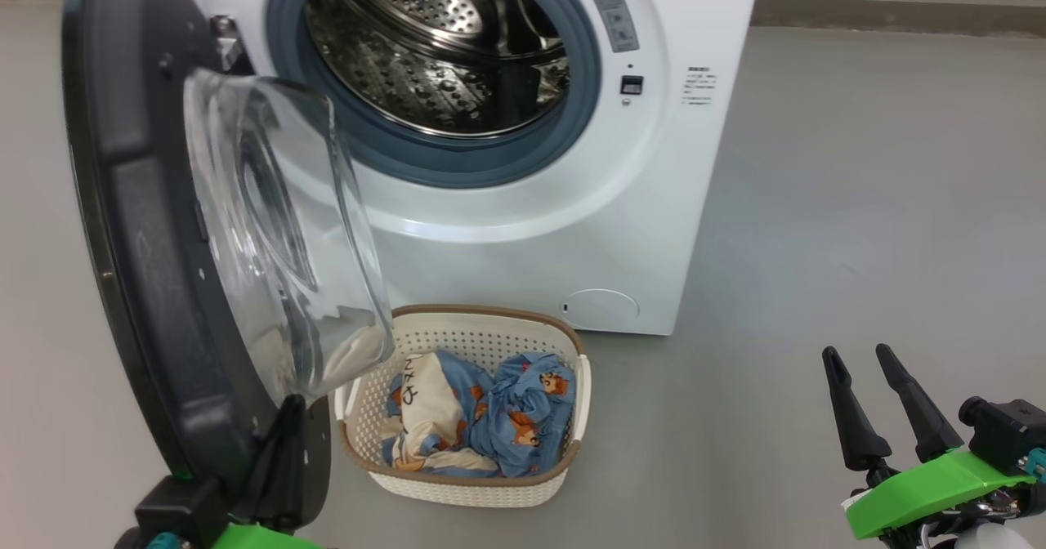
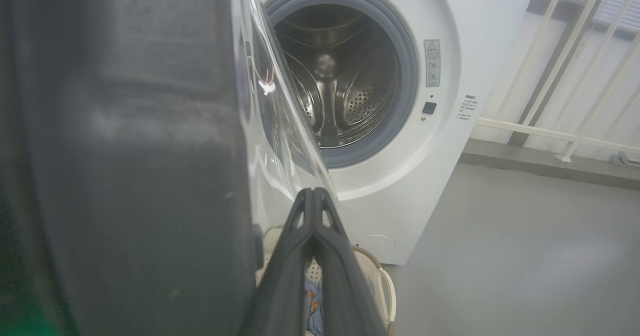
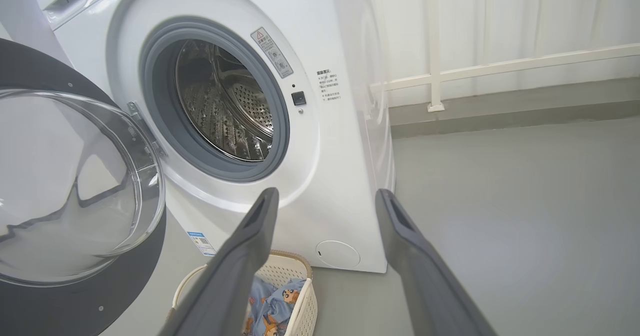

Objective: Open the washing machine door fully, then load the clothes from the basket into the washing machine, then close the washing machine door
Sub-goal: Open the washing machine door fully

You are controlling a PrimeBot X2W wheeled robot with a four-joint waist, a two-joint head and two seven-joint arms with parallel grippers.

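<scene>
At the left side of the floor [image 1: 858, 206], the washing machine door [image 1: 139, 230] stands swung wide open on its metal hinge [image 1: 229, 42]. Its black frame is turned nearly edge-on to the head camera and its clear glass bowl [image 1: 278, 230] bulges out to the right. Against the door's lower rim sits the left gripper [image 1: 288, 418], its two dark fingers clenched together with nothing between them (the left wrist view shows the tips meeting in a point just beside the glass). Whether they actually touch the rim I cannot tell.

Next along, the basket [image 1: 482, 312] rests on the floor just in front of the washing machine [image 1: 654, 206]. In the head view its left end is partly hidden behind the glass bowl. The clothes [image 1: 507, 406] lie crumpled inside it, blue bear-printed cloth to the right and a cream panel with black marks to the left.

Behind the basket, toward the floor's far edge, the machine's mouth gapes. A grey rubber ring [image 1: 458, 165] circles the perforated steel drum [image 1: 441, 51], and a round flap [image 1: 601, 308] sits low on the white front.

Over the floor's near right corner hovers the right gripper [image 1: 858, 354], well apart from the basket. Its fingers are spread wide and grasp nothing.
</scene>
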